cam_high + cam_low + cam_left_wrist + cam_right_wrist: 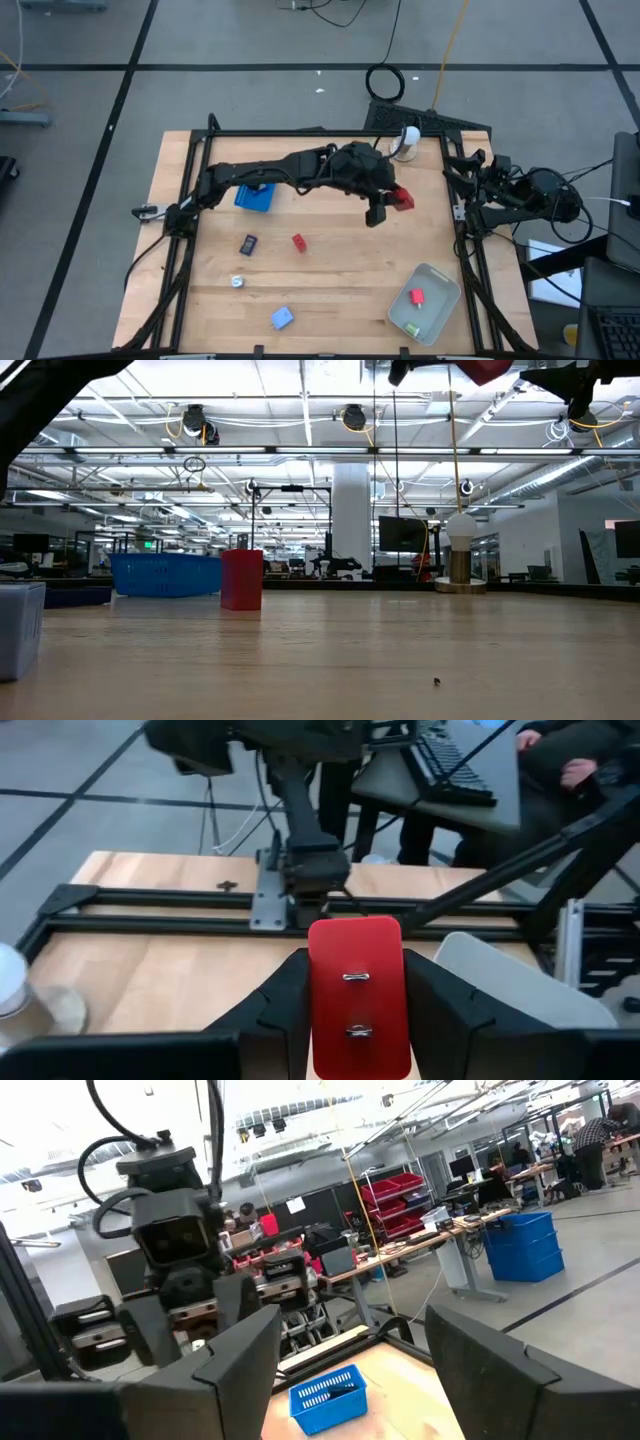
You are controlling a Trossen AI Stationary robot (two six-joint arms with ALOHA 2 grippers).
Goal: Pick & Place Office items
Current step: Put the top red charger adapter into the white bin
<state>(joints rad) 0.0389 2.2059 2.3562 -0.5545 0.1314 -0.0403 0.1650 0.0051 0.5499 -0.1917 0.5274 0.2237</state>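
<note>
Left pincer is clamped on a red block, held above the tabletop right of centre. Right pincer, fingers apart, waits at the far right edge.

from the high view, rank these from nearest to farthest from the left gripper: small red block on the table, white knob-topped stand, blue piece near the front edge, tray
Left gripper holds a red block, mid-table.
1. White knob-topped stand, at the back edge.
2. Small red block, toward the left arm's side.
3. Tray, front right corner.
4. Blue piece, front edge.
</note>
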